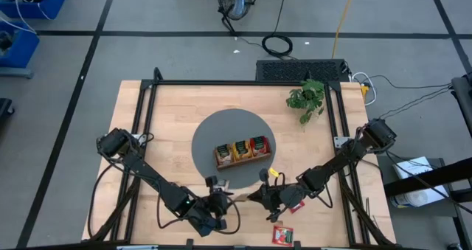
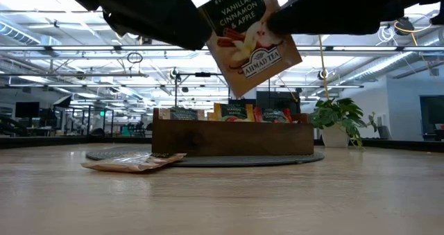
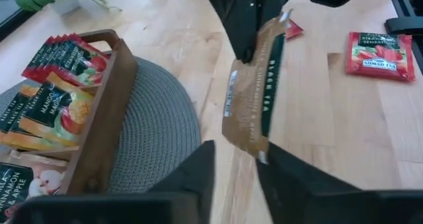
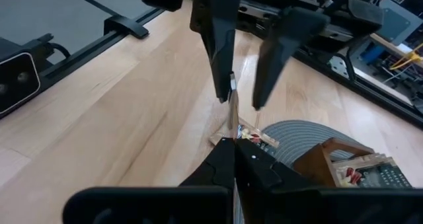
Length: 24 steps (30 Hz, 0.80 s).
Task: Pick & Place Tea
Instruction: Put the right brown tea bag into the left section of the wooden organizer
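Note:
A beige-brown tea packet [image 2: 250, 37] with green print hangs in the air near the table's front edge, between my two grippers. My right gripper [image 4: 236, 148] is shut on one end of it. My left gripper [image 3: 241, 178] is open, its fingers standing on either side of the packet's other end [image 3: 254, 141]; whether one finger touches it I cannot tell. The wooden tray [image 1: 241, 151], with tea packets upright in three compartments, rests on a round grey mat [image 1: 214, 132]. A red packet [image 1: 282, 235] and a beige one [image 2: 135, 162] lie flat on the table. My right gripper pinches the packet's end edge [image 4: 232, 118] between its two shut fingers, coming roughly level from the table's right side. The packet is lifted clear of the table and hangs tilted, its printed face toward the table's near edge.
A potted plant [image 1: 306, 96] stands at the back right. A small yellow tag is on my right arm's wrist. Black frame rails [image 1: 147, 110] run along the table's sides. Bare wood lies to the left of the mat.

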{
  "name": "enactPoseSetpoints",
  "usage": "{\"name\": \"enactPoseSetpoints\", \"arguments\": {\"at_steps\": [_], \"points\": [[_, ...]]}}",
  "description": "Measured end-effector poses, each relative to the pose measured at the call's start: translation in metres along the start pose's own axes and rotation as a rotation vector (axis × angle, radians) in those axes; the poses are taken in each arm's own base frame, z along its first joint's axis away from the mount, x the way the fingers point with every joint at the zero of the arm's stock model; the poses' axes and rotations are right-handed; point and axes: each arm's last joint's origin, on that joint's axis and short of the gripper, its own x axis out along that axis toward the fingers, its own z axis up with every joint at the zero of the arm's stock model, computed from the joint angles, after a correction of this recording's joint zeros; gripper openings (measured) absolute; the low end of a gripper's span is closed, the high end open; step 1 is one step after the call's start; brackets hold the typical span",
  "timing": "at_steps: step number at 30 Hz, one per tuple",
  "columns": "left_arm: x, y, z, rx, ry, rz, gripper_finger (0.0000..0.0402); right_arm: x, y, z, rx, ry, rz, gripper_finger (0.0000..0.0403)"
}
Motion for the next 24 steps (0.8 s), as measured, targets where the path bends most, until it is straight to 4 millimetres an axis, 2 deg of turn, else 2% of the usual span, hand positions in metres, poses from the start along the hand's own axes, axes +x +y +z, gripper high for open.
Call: {"name": "enactPoseSetpoints", "arguments": {"at_steps": [3, 6, 14, 18, 24], "points": [[0.002, -0.001, -0.001, 0.001, 0.002, -0.006, 0.0073, 0.003, -0.002, -0.003, 0.02, 0.005, -0.006, 0.0], [0.008, -0.005, -0.005, 0.045, -0.003, -0.019, 0.0051, 0.009, 0.0, -0.009, 0.017, 0.017, -0.008, 0.0], [0.02, -0.002, -0.005, 0.046, 0.021, -0.065, 0.0037, 0.016, 0.002, -0.018, 0.029, 0.036, -0.013, 0.0], [0.019, -0.003, -0.008, 0.053, 0.045, -0.074, 0.0008, 0.016, 0.002, -0.018, 0.015, 0.034, -0.01, 0.0001], [0.019, -0.002, -0.009, 0.042, 0.061, -0.073, 0.0004, 0.016, 0.003, -0.017, 0.006, 0.024, 0.036, 0.0026]]}}
